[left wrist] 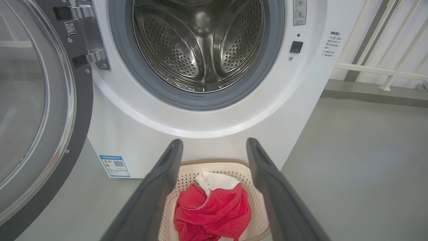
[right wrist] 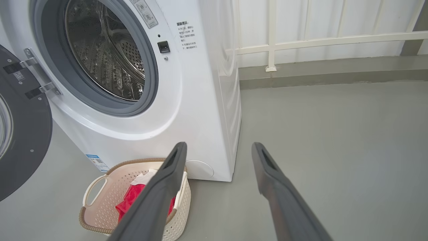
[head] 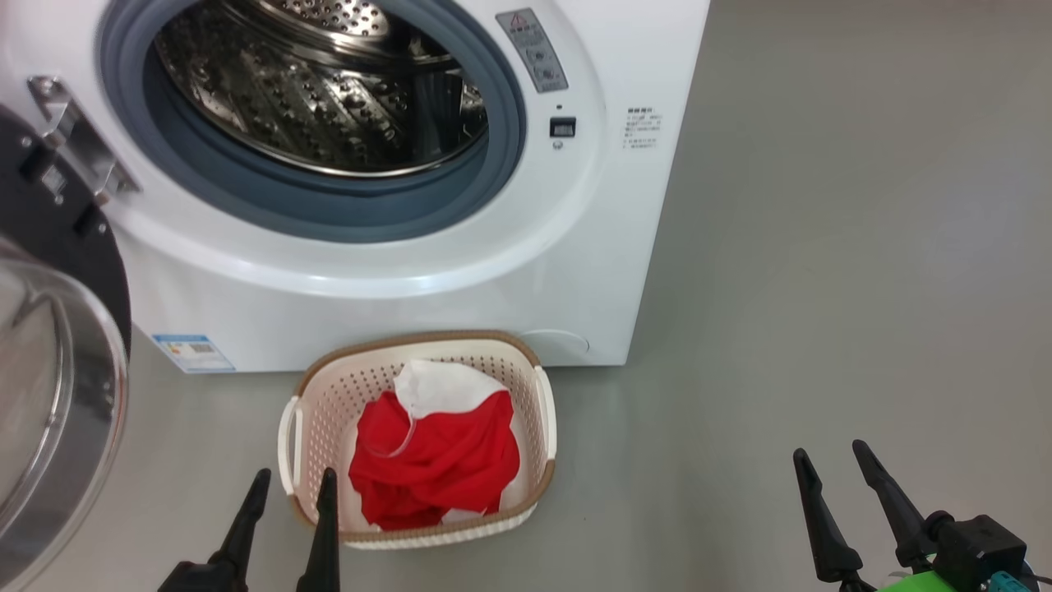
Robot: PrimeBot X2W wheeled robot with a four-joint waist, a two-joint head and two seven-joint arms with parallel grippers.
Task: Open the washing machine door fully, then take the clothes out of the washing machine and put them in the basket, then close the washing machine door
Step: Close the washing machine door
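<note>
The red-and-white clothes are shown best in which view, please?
The head view: the bright red-and-white fabric clothes lie whole in the cream perforated plastic basket. The left wrist view cuts their lower edge; in the right wrist view a dark gripper finger covers most.

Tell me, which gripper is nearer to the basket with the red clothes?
Left. The left gripper, open, sits at the basket's near left corner. The right gripper, also open, is above the floor, well off to the basket's right.
</note>
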